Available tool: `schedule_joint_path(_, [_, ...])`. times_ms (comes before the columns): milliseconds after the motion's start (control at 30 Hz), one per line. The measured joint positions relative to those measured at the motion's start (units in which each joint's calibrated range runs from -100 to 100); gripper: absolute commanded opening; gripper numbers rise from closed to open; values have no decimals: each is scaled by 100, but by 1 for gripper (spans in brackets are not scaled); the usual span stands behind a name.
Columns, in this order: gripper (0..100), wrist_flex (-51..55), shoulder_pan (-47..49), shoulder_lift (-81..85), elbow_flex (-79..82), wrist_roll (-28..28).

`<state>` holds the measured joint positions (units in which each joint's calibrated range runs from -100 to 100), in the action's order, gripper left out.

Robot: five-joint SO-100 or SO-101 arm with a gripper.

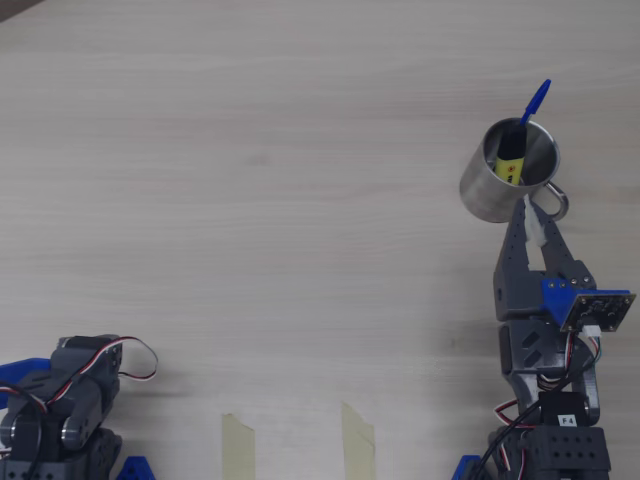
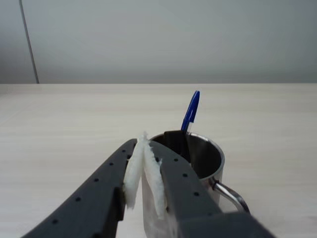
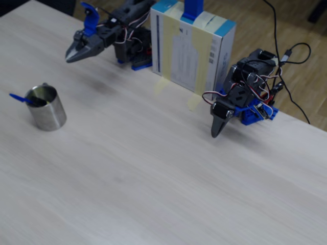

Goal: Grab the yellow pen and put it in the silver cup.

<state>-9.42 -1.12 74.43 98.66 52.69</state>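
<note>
- Backing the gripper (image 2: 144, 171) straight away from the silver cup (image 1: 498, 178) looks like the step in hand; lifting first should spare the handle (image 1: 553, 203), which sits just beside the fingertips.
- Directly ahead of the tool, the yellow pen (image 1: 509, 165) already stands inside the cup, black cap up, next to a blue pen (image 2: 190, 111) leaning out over the far rim.
- White-padded fingers meet at their tips in the wrist view, closed on nothing.
- Whether those tips touch the cup's near wall is hard to judge; probably just clear.
</note>
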Motion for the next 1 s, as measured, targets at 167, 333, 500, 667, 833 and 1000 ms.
schedule_joint_path(167, [2,1264,0,633,0,149])
schedule_joint_path(333, [2,2620,0,1349,0,211])
schedule_joint_path(500, [2,3826,0,1899,0,211])
schedule_joint_path(667, [2,4688,158,2249,-9,273])
schedule_joint_path(833, [2,5525,250,2357,-18,401])
schedule_joint_path(1000, [2,5977,241,2366,-18,406])
